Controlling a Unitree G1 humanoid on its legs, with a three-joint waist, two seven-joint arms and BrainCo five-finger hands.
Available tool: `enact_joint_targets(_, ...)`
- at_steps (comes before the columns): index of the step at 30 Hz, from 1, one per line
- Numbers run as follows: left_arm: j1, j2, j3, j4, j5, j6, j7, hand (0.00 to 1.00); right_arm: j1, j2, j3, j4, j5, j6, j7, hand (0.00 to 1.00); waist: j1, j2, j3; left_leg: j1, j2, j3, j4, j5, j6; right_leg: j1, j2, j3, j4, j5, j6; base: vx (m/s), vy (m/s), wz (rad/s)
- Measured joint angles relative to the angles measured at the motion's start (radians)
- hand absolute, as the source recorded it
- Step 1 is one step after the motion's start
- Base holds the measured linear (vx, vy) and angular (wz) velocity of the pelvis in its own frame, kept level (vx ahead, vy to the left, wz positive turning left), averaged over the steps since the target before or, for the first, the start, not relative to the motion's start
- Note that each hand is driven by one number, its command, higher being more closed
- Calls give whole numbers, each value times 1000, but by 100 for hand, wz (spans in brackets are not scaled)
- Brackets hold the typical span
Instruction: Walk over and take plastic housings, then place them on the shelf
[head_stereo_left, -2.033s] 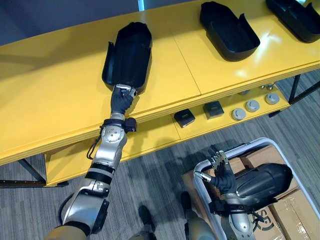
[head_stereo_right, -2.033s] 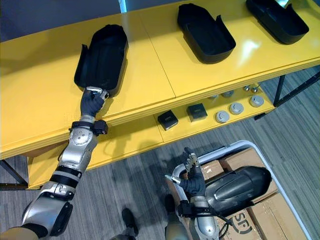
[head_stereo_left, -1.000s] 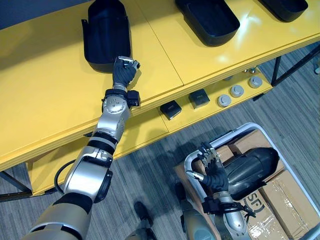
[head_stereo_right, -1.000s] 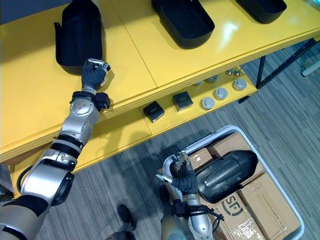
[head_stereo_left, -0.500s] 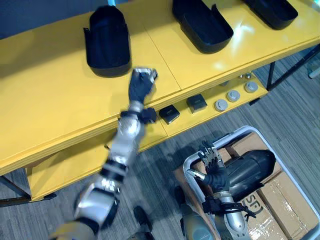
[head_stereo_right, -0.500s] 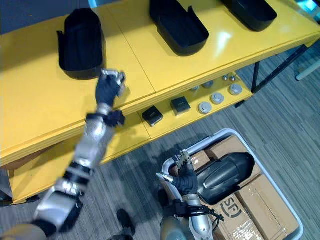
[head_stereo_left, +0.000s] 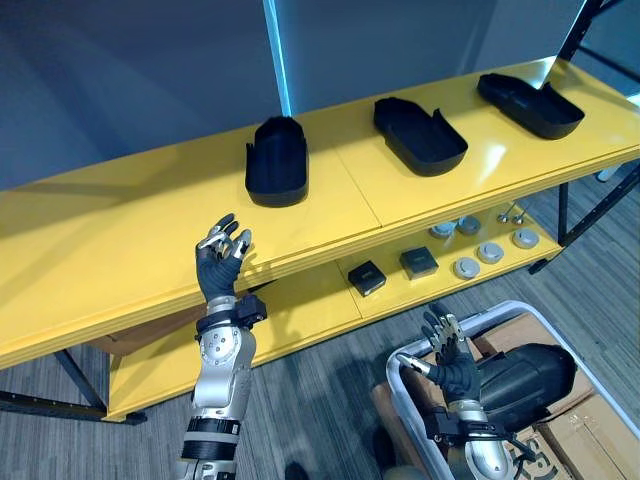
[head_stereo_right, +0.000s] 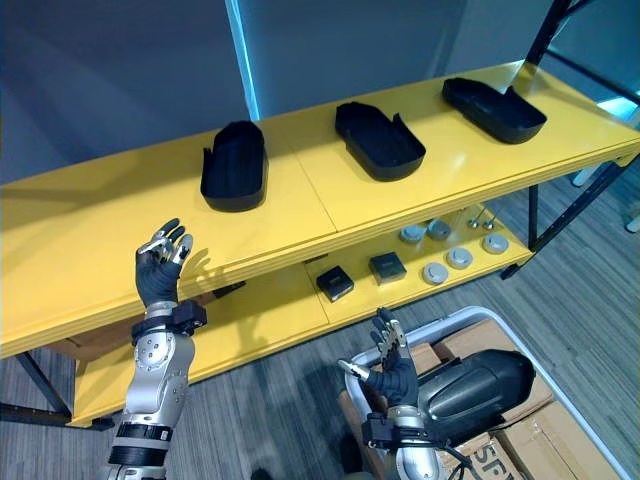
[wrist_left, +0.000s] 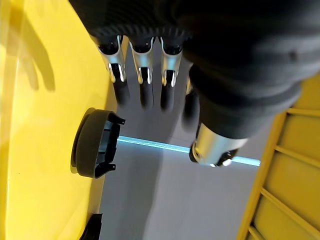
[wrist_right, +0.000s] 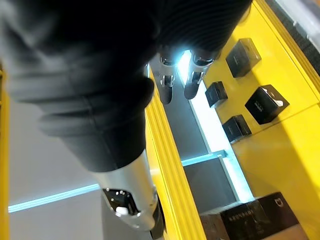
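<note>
Three black plastic housings lie on the top of the yellow shelf (head_stereo_left: 120, 250): a left one (head_stereo_left: 275, 160), a middle one (head_stereo_left: 420, 135) and a right one (head_stereo_left: 530, 103). My left hand (head_stereo_left: 216, 268) is raised in front of the shelf's edge, well short of the left housing (wrist_left: 95, 145), open and empty with its fingers (wrist_left: 142, 80) partly curled. Low on the right, my right hand (head_stereo_left: 455, 375) is open and holds nothing. It hovers beside a fourth black housing (head_stereo_left: 525, 375) that lies in a white-framed cart (head_stereo_left: 405, 362).
The lower shelf board holds four small black boxes (head_stereo_left: 367, 277) (head_stereo_left: 418, 262) and several round metal discs (head_stereo_left: 490, 252). Cardboard boxes (head_stereo_left: 590, 440) fill the cart under the housing. Dark shelf legs (head_stereo_left: 575, 205) stand at the right. Grey floor lies between me and the shelf.
My left hand has let go of the left housing, drawn back off the shelf top and spread its fingers. The camera has tilted up. The right hand has stayed in place.
</note>
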Motion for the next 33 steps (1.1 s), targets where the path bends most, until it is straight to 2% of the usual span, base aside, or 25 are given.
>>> enact_joint_targets(5, 213, -82, -5, -191, 72, -18, 12, 0, 36, 36, -146, -3, -11, 0, -5, 0, 0, -3, -43, 64, 9, 29, 0, -14, -19, 40, 12, 28, 15, -9, -9, 16, 5, -18)
enact_joint_targets(10, 311, -98, -45, -207, 91, -21, -10, 0, 82, 81, -344, -18, -11, 0, -25, 0, -2, -7, -63, 100, 22, 70, 0, -28, -35, 42, 29, 63, 35, -29, -2, -42, -7, -24)
enact_joint_targets(14, 320, -95, -37, -201, 128, -21, -13, 0, 74, 88, -438, -51, -11, -2, -66, 0, -13, -13, -72, 125, 37, 193, 8, -50, -50, -6, 68, 189, 62, -30, -4, -47, -5, -88)
enact_joint_targets(15, 320, -93, -31, -196, 128, -21, -13, 0, 70, 88, -445, -51, -11, -3, -77, 0, -21, -13, -75, 123, 45, 216, 29, -65, -59, -16, 77, 217, 63, -30, -4, -2, -18, -100)
enact_joint_targets(16, 318, -90, -27, -194, 128, -21, -12, 0, 72, 88, -445, -51, -11, -3, -89, 0, -26, -14, -75, 105, 59, 222, 94, -108, -73, -31, 90, 252, 70, -30, -4, 22, -38, -110)
enact_joint_targets(17, 317, -90, -24, -195, 128, -23, -10, 0, 72, 86, -443, -50, -10, -3, -99, 0, -19, -15, -73, 63, 76, 184, 210, -185, -92, -52, 108, 300, 89, -29, -6, 44, -33, -109)
enact_joint_targets(18, 317, -93, -20, -195, 129, -23, -9, 0, 67, 80, -439, -50, -10, -3, -104, 0, -12, -8, -69, 32, 81, 128, 282, -233, -85, -62, 123, 325, 99, -24, -13, 43, 19, -154)
enact_joint_targets(19, 320, -104, 5, -200, 139, -26, -3, 0, 30, 52, -413, -29, -10, -4, -110, 0, 17, 14, -60, -33, 90, -99, 443, -303, -19, -71, 176, 397, 97, -1, -31, 72, 85, -144)
enact_joint_targets(20, 320, -106, 20, -201, 149, -27, 1, 0, 7, 41, -394, -17, -10, -4, -112, 0, 27, 23, -54, -56, 90, -174, 492, -317, -31, -72, 190, 424, 95, 6, -31, 67, 124, -178)
enact_joint_targets(21, 320, -112, 36, -202, 151, -30, 17, 0, -36, 16, -344, 2, -10, -5, -112, 0, 43, 30, -33, -90, 69, -343, 574, -348, -41, -84, 211, 471, 94, 20, -28, 41, 104, -104)
enact_joint_targets(22, 320, -114, 37, -202, 156, -31, 21, 0, -41, 12, -334, 2, -10, -5, -113, 0, 47, 32, -30, -94, 63, -371, 583, -355, -44, -87, 214, 476, 94, 23, -26, -9, 106, -96)
enact_joint_targets(23, 321, -118, 34, -206, 172, -35, 32, 0, -58, 2, -301, 2, -10, -5, -112, 0, 59, 43, -18, -101, 43, -460, 596, -379, -45, -103, 223, 494, 101, 29, -18, -14, 120, -42)
enact_joint_targets(24, 321, -122, 29, -223, 188, -35, 44, 0, -71, 2, -271, 2, -10, -5, -111, 0, 63, 48, -7, -102, 31, -503, 586, -397, -50, -125, 225, 496, 116, 32, -11, -7, 128, -30)
enact_joint_targets(25, 320, -123, 25, -238, 189, -35, 47, 0, -75, 2, -256, 2, -10, -4, -111, 0, 65, 47, -1, -101, 28, -505, 576, -402, -43, -137, 224, 494, 136, 32, -6, 4, 122, 8)
enact_joint_targets(27, 311, -120, -17, -288, 191, -40, 65, 0, -62, 17, -227, -17, -10, -4, -105, 0, 89, 35, 25, -78, 8, -504, 542, -414, -37, -166, 214, 479, 233, -14, 20, -16, 117, 38)
enact_joint_targets(29, 308, -118, -52, -314, 196, -55, 68, 0, -23, 47, -215, -74, -5, -2, -95, 0, 88, 26, 35, -68, -25, -515, 547, -435, -8, -172, 189, 438, 306, -62, 38, -95, 117, 57)
enact_joint_targets(31, 308, -118, -51, -322, 211, -64, 72, 0, 12, 91, -208, -141, 3, -2, -85, 0, 93, 14, 38, -82, -50, -492, 571, -458, 11, -177, 175, 463, 299, -57, 54, -129, 140, -22)
enact_joint_targets(32, 309, -117, -51, -331, 213, -63, 76, 0, 31, 89, -188, -168, 8, -2, -82, 0, 112, -3, 40, -95, -58, -433, 589, -465, 27, -182, 167, 518, 255, -33, 64, -206, 211, -113)
enact_joint_targets(33, 308, -118, -52, -332, 229, -62, 78, 0, 32, 89, -176, -173, 9, -2, -82, 0, 111, -17, 42, -117, -58, -376, 588, -451, 48, -179, 134, 509, 171, -34, 51, -244, 220, -128)
